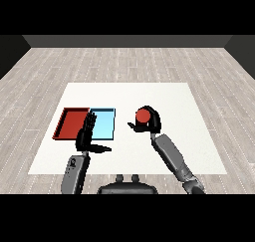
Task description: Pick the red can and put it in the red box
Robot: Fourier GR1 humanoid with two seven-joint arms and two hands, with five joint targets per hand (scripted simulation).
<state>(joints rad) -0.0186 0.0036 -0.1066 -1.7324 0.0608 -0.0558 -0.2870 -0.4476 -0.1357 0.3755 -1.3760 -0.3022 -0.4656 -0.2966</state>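
Observation:
The red can [143,116] stands upright right of the table's middle, its round red top showing. My right hand [151,122] is curled round it, fingers over the far side and thumb reaching left in front. The red tray [70,123] lies at the table's left with nothing in it. My left hand [87,135] hovers over the seam between the red tray and the light blue tray [102,123], fingers straight and pointing away from me, thumb stuck out to the right.
The white table [164,96] spreads beyond the trays to the far side and right. Grey wood floor surrounds it. My right forearm [172,159] comes in from the lower right.

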